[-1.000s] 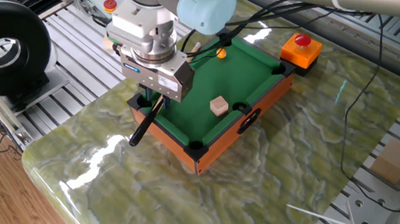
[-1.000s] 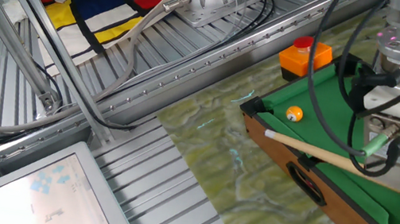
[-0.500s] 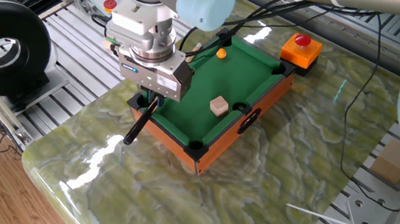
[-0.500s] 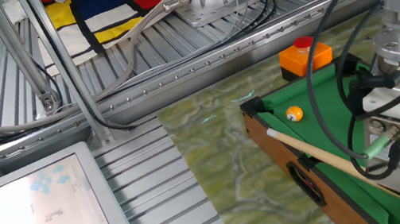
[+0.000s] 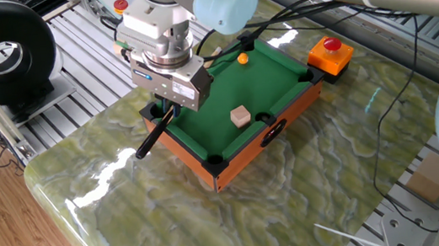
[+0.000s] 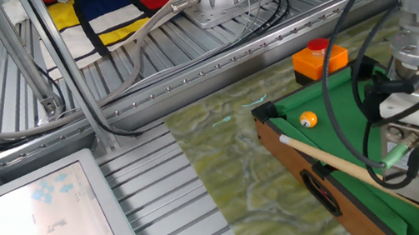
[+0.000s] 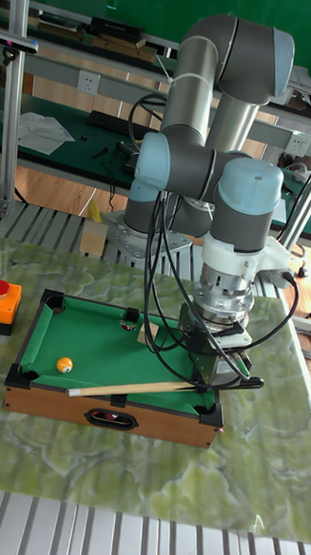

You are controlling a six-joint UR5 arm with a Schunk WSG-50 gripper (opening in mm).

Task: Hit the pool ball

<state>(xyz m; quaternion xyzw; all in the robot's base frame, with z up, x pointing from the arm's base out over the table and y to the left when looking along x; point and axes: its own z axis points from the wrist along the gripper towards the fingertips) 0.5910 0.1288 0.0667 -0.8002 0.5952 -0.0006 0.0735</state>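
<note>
Gripper [image 7: 210, 374] pinched thick end of cue stick [image 7: 131, 388]. Stick lay low across small pool table [image 5: 279, 62], thin tip near pool ball [image 7: 64, 365], not touching. Ball sat on green felt near one end. Wooden cube [image 5: 241, 116] sat by side pocket. Red button [image 5: 331, 44] on orange box stood just beside table. Black cables [image 7: 159, 297] hung in front. Gripper sat slightly back from one second before; ball stayed put.

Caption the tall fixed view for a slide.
UR5 gripper holds a cue stick over the mini pool table, tip near the orange pool ball.
</note>
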